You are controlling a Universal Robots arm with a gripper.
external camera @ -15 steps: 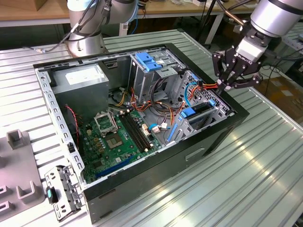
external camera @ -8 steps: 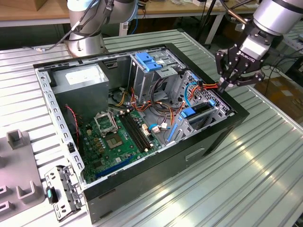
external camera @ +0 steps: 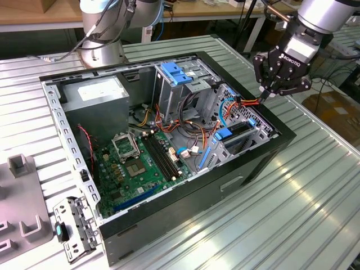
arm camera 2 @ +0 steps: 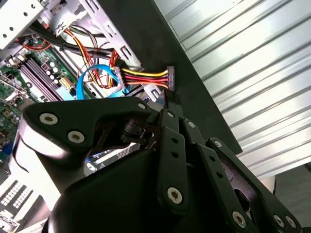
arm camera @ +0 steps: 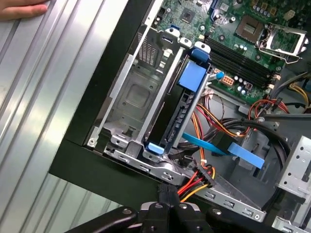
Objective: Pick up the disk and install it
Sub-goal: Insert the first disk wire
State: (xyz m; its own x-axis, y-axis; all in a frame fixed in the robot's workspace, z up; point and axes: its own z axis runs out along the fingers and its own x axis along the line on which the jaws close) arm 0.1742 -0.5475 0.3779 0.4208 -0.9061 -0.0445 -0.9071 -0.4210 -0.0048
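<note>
The disk [external camera: 239, 130] stands edge-on in a slot of the drive cage [external camera: 247, 121] at the near right of the open computer case, a dark slab between blue rails. In the first wrist view the disk [arm camera: 174, 119] sits beside an empty bay [arm camera: 133, 94]. My gripper [external camera: 264, 95] hangs just above the case's right wall, over that cage. It is shut on the black connector [arm camera 2: 170, 77] of a red, yellow and black power cable [arm camera: 194, 183]. The gripper [arm camera 2: 168, 96] pinches the connector from behind, and in the first wrist view the gripper [arm camera: 167, 193] is close to the cage's edge.
The case [external camera: 270, 152] lies open on a ribbed metal table [external camera: 292, 214], with the motherboard [external camera: 135, 163], a grey power-supply box [external camera: 95, 93] and a blue bracket [external camera: 175, 73] on the upper cage. A person's hand [arm camera: 22, 9] rests on the table. Grey fixtures [external camera: 22, 166] stand at the exterior view's left.
</note>
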